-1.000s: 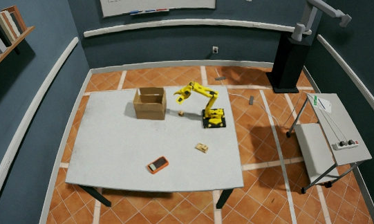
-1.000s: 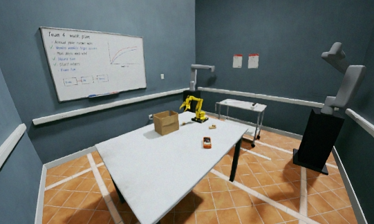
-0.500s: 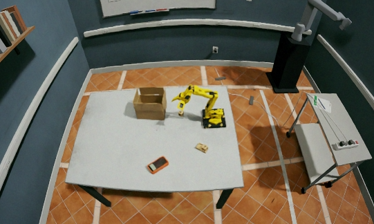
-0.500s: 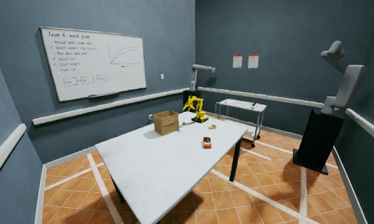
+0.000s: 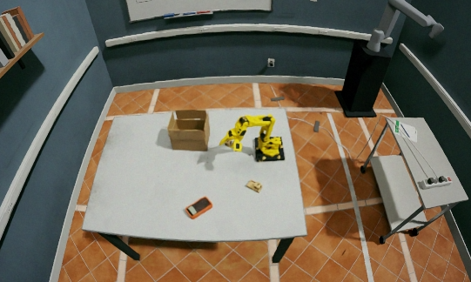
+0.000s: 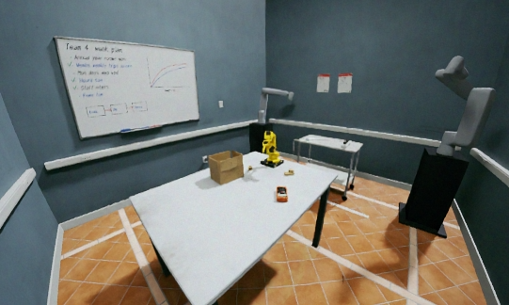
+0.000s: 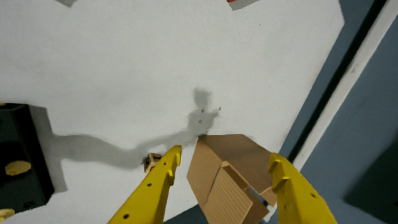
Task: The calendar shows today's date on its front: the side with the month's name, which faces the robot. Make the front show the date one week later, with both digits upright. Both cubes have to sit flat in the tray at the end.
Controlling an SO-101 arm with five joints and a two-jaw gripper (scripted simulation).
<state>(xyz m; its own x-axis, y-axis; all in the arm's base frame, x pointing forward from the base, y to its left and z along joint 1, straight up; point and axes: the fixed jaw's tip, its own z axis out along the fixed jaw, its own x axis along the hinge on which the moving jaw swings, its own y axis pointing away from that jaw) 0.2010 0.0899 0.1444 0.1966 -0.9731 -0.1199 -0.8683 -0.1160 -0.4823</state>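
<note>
The room has blue-grey walls (image 5: 224,57) (image 6: 383,38) (image 7: 365,120). On the white table (image 5: 158,183) (image 6: 209,226) (image 7: 125,60) stands a cardboard box (image 5: 189,141) (image 6: 227,171) (image 7: 210,182). The gripper (image 5: 229,145) (image 7: 225,155) is above the table, its fingers apart, with nothing between them. The wooden calendar (image 5: 252,186) (image 6: 287,172) lies well apart from it; the wrist view does not include this calendar. One small cube (image 5: 229,143) (image 6: 249,168) (image 7: 152,161) shows in that view, just beside one finger's outline; its digit is unreadable.
</note>
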